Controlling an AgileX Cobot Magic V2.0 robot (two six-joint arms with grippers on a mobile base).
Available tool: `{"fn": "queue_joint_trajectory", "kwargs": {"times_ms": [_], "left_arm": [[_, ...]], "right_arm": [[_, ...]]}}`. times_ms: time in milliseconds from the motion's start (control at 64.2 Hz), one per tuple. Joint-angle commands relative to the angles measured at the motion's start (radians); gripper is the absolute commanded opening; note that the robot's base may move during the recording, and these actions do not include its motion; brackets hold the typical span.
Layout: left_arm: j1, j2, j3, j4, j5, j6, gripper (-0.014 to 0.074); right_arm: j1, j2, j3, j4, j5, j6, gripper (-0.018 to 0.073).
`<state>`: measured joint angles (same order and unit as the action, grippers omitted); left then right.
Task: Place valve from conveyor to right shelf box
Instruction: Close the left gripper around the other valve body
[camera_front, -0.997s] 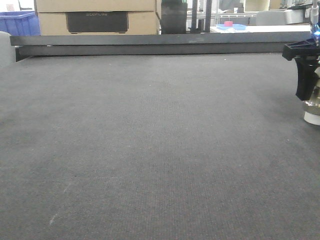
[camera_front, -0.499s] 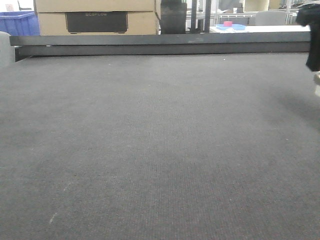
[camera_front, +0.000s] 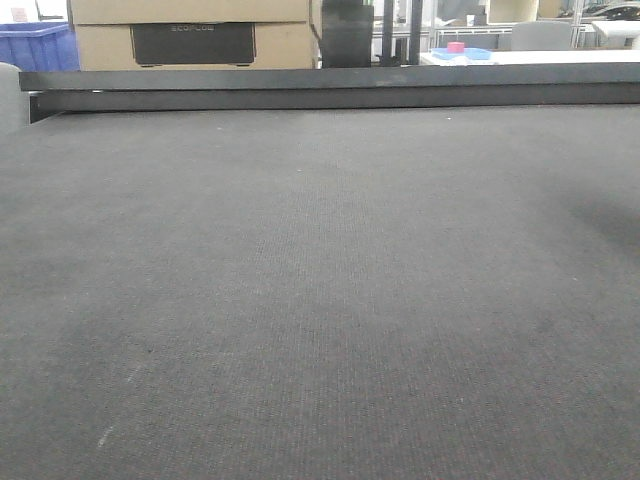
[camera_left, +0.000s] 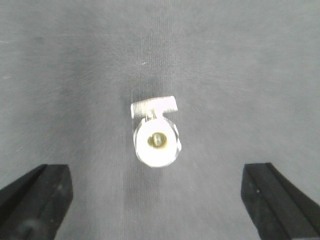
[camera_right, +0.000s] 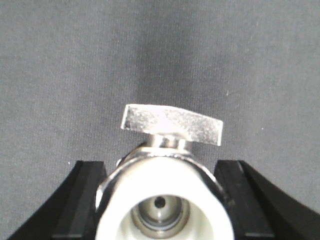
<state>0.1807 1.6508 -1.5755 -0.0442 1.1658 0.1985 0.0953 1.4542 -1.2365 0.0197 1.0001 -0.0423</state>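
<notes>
Right wrist view: right pincer closed on the valve, one black finger pressed against each side of the body. White cap faces the camera, flat silvery handle on top. Conveyor fabric fills the background, so the part hangs over the belt; height above it cannot be told. Left wrist view: left pincer spread wide, its fingers at the lower corners of the view, holding nothing. Ahead of them a second valve stands on end on the belt, white cap up, side stub toward the top of the view, well apart from either finger; picture slightly blurred. No fingers around it, so I judge it a different piece from the one in the right pincer. Front view: only belt fabric up to the black rail; neither arm nor either valve shows there. A carton and a blue bin sit behind the rail. The right shelf and its box appear in no view. Progress, as judged: pick done, grasp looks centred and firm. Left to do: swing right, find the box on the shelf, lower, release. Roughly a third through. Second valve untouched.
</notes>
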Motion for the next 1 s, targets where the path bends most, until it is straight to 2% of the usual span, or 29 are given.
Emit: {"fn": "queue_joint_trajectory", "kwargs": {"times_ms": [0, 203, 857, 982], "left_arm": [[0.002, 0.067, -0.019, 0.006, -0.012, 0.011, 0.0589], [0.002, 0.181, -0.021, 0.006, -0.059, 0.011, 0.0589], [-0.004, 0.309, -0.019, 0.008, -0.041, 0.011, 0.0589], [-0.004, 0.319, -0.019, 0.008, -0.032, 0.011, 0.0521]], "right_arm": [[-0.001, -0.020, -0.001, -0.006, -0.038, -0.001, -0.0153], [-0.001, -0.020, 0.001, -0.004, -0.056, -0.001, -0.0153], [-0.001, -0.020, 0.003, -0.004, -0.093, -0.001, -0.0153], [-0.001, -0.020, 0.003, -0.004, -0.093, -0.001, -0.0153]]}}
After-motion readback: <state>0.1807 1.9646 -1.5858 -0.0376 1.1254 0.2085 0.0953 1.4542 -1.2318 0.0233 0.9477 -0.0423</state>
